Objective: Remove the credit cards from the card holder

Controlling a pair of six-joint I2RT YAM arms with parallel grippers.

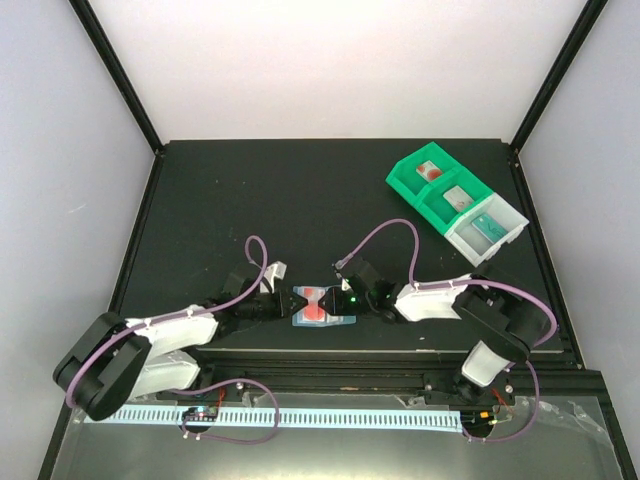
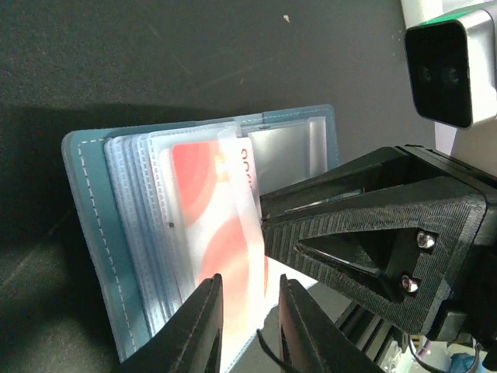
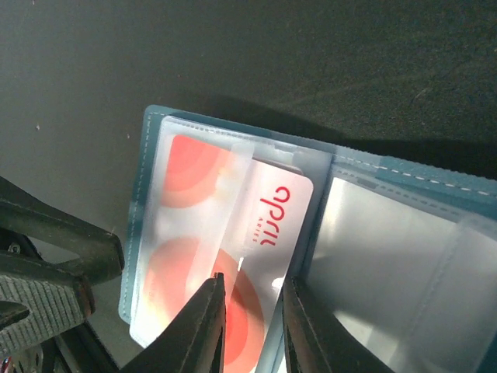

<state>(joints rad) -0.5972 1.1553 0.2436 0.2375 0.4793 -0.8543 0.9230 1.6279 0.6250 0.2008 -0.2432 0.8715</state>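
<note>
The light blue card holder (image 1: 322,308) lies open on the black table between my two grippers. In the left wrist view its clear sleeves (image 2: 144,233) fan out from the teal cover. A whitish credit card with red circles (image 2: 210,225) sits in a sleeve. My left gripper (image 2: 250,311) is open a little, with the card's sleeve edge between its fingers. My right gripper (image 3: 252,299) comes in from the other side, its jaws apart over the card (image 3: 268,225), which pokes partly out of its sleeve. The holder's right-hand panel (image 3: 388,264) shows only bare pockets.
A row of green and clear bins (image 1: 455,200) stands at the back right, each with a card lying in it. The right arm's black gripper body (image 2: 373,241) fills the right side of the left wrist view. The table's front edge is close in front of the holder.
</note>
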